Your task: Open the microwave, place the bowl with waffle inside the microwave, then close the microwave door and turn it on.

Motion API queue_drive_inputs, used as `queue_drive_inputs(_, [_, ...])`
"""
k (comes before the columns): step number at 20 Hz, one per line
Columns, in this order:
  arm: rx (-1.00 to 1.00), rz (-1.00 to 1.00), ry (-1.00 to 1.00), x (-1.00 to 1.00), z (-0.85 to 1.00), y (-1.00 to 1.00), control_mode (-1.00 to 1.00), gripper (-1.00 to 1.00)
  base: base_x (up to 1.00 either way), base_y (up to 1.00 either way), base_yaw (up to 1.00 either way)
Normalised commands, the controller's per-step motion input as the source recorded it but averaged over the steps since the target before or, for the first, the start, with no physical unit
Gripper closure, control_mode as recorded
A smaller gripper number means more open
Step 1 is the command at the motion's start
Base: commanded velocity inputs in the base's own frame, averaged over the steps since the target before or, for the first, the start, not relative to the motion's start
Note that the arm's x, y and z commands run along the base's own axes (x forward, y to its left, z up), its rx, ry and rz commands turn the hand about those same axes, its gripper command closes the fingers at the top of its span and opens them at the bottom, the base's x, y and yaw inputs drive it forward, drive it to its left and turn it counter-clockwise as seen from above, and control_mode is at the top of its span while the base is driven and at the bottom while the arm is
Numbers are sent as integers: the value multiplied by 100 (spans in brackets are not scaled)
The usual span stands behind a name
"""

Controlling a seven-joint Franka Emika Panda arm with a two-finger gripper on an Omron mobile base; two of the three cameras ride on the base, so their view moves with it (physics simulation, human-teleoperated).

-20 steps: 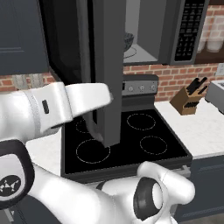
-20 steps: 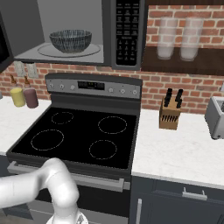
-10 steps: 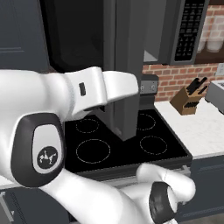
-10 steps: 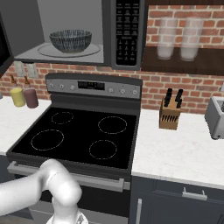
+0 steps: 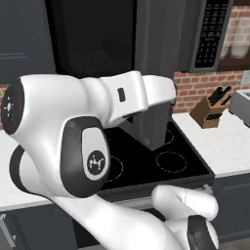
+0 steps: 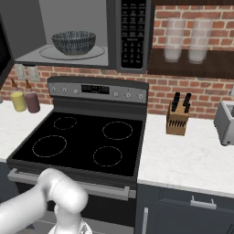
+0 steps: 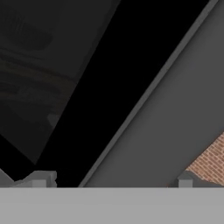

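Now door side: my gripper [image 7: 111, 181] spread wide, holding nothing, up against microwave door [image 5: 156, 73] glass. Door swung further across than a second ago. Bowl [image 6: 73, 42] sits inside microwave [image 6: 82, 32]; closing underway.

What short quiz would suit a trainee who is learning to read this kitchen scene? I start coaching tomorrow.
1. True or false: the bowl sits inside the microwave.
2. Multiple choice: the knife block stands A) on the stove, B) on the counter right of the stove, C) inside the microwave.
3. Fill in: the microwave door is ___ (open or closed).

Key: 1 true; 2 B; 3 open.
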Motion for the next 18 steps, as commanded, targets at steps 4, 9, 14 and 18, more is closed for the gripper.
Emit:
queue_drive_inputs(4, [0,4,0,58,0,-21,-100,-100,0,0,0])
queue_drive_inputs(9, [0,6,0,68,0,-27,-100,-100,0,0,0])
queue_drive_inputs(14, [0,10,-1,82,0,-31,-100,-100,0,0,0])
queue_drive_inputs(18, [1,13,-7,82,-4,-25,-100,-100,0,0,0])
